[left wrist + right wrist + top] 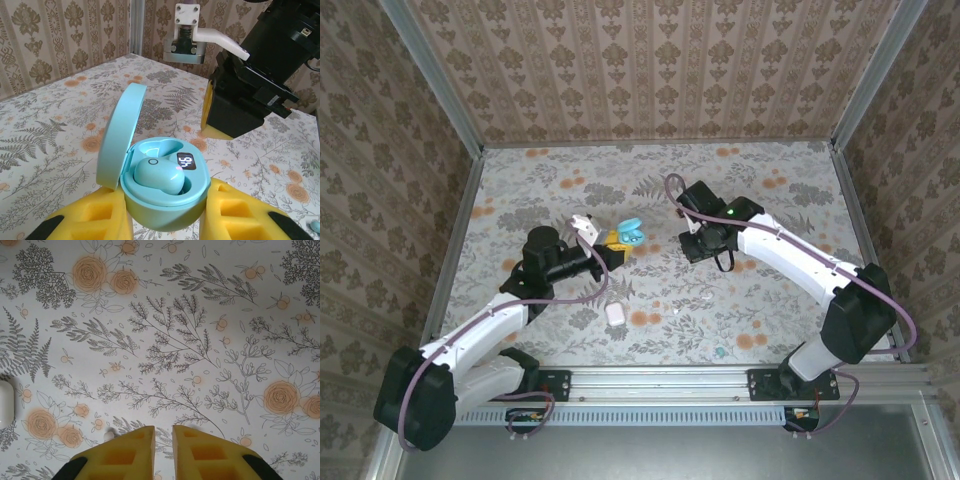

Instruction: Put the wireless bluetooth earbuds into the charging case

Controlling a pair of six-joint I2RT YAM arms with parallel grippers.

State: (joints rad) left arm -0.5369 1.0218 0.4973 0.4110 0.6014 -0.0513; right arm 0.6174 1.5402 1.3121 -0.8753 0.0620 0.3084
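My left gripper (165, 220) is shut on the open teal charging case (165, 200), a yellow finger on each side of its base. The lid (120, 135) stands up on the left. One teal earbud (159, 175) sits in the near well, beside a lit display (186, 161); the far well is bare. From above, the case (632, 230) is held at mid-table by the left gripper (618, 240). My right gripper (163, 432) is partly open with nothing between its pads, hanging over bare tabletop just right of the case (692, 252). A tiny whitish earbud (107, 434) lies by its left finger.
A white case (615, 313) lies on the table near the front, left of centre, and shows at the left edge of the right wrist view (4, 407). A small teal earbud (719, 352) lies near the front rail. Patterned walls enclose the floral table (770, 180).
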